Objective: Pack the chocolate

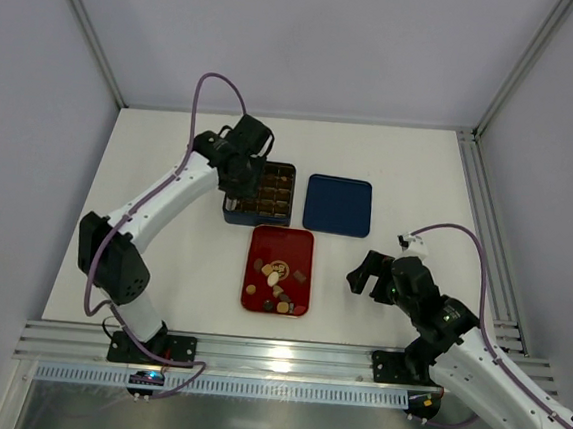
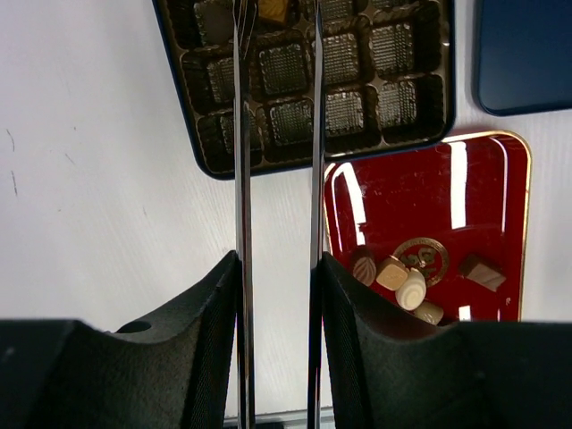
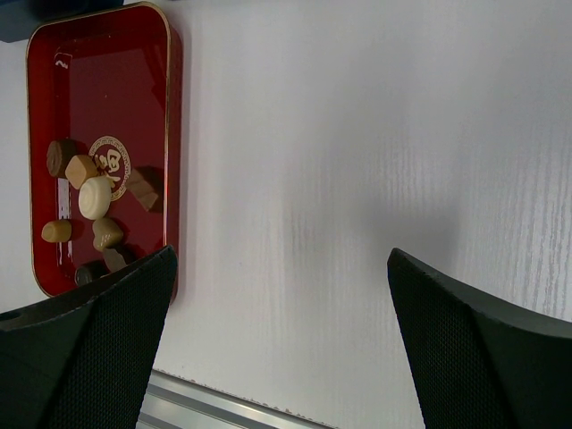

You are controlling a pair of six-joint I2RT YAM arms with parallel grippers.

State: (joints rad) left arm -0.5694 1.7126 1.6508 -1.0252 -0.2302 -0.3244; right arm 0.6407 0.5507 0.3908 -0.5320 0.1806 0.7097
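Note:
Several chocolate pieces [image 1: 276,279], brown, tan and cream, lie in the red tray [image 1: 299,244]. They also show in the left wrist view [image 2: 404,284] and the right wrist view [image 3: 92,198]. The dark gridded box [image 1: 275,206] stands behind the tray. My left gripper [image 1: 240,173] hovers over the box's left side, shut on thin metal tongs [image 2: 241,179]. The tongs' blades stand apart and reach over the box [image 2: 393,54]. A tan piece [image 2: 273,9] sits in a cell between the tips; I cannot tell whether it is gripped. My right gripper [image 1: 367,274] is open and empty, right of the tray.
A dark blue lid [image 1: 338,204] lies right of the box. The red tray's rim [image 3: 172,134] is left of my right gripper [image 3: 281,268]. A metal rail [image 1: 274,359] runs along the near table edge, and frame posts stand at the back corners.

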